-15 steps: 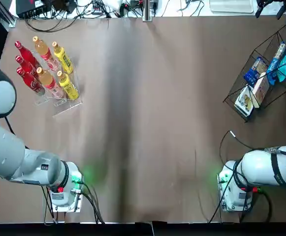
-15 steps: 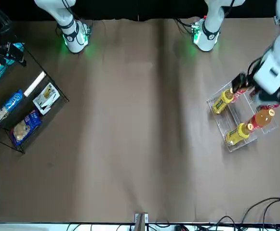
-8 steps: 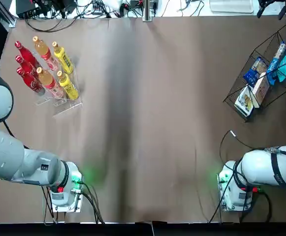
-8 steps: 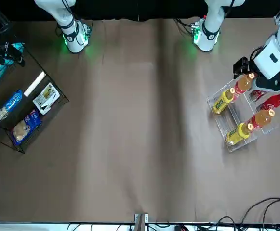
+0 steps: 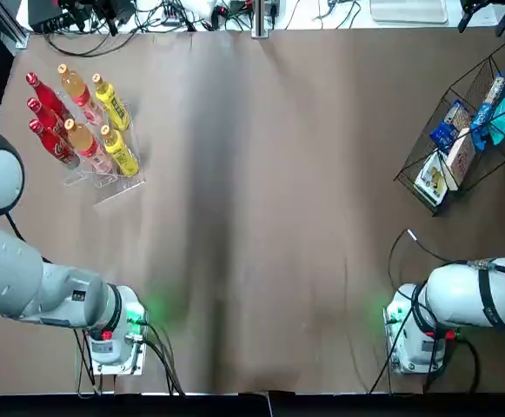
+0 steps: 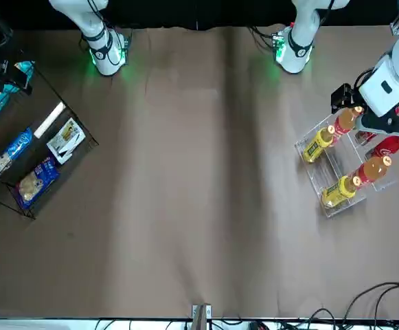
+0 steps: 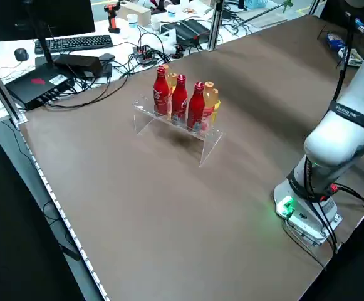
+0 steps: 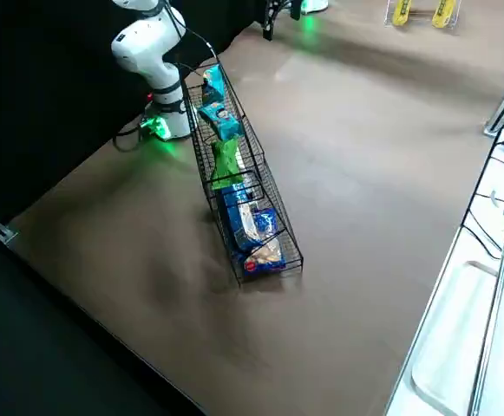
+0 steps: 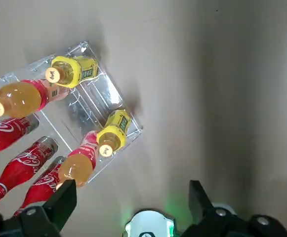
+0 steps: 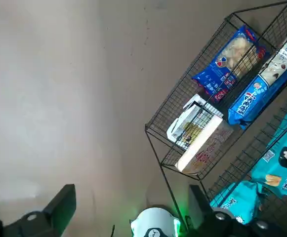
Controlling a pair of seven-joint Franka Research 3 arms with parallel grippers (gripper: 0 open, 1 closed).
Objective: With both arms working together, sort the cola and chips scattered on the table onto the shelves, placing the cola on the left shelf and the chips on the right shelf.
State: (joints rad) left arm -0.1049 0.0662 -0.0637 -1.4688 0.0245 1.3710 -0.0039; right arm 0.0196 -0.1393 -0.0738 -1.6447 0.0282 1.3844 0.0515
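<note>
Starting at the table's (image 5: 261,217) far left corner, the left shelf (image 5: 104,178) is standing with three cola bottles (image 5: 50,124) lined along its outer side, nearest the table's left edge. The orange and yellow-labelled bottles (image 5: 104,130) are sitting beside them on the same rack. In the left side view all three red bottles are standing upright on the clear tiers, so the cola half of the job is looking complete.

The left gripper (image 9: 131,197) is hovering above this shelf with its two fingers spread apart and nothing between them; the bottles are lying well below it, none of them touched.

Across the middle, no loose bottle or packet is showing on the brown surface in any view.

At the far right corner, the right shelf (image 5: 461,143) is holding the chips: the teal packets (image 10: 281,163) are lying at one end, and the green packet (image 8: 225,160) is sitting between them and the blue-and-white bags (image 8: 250,221). The right gripper (image 10: 131,197) is hanging over the table near this rack, fingers spread and empty.

Judging from this, the sorting is appearing finished, with both arms having only to retreat.
</note>
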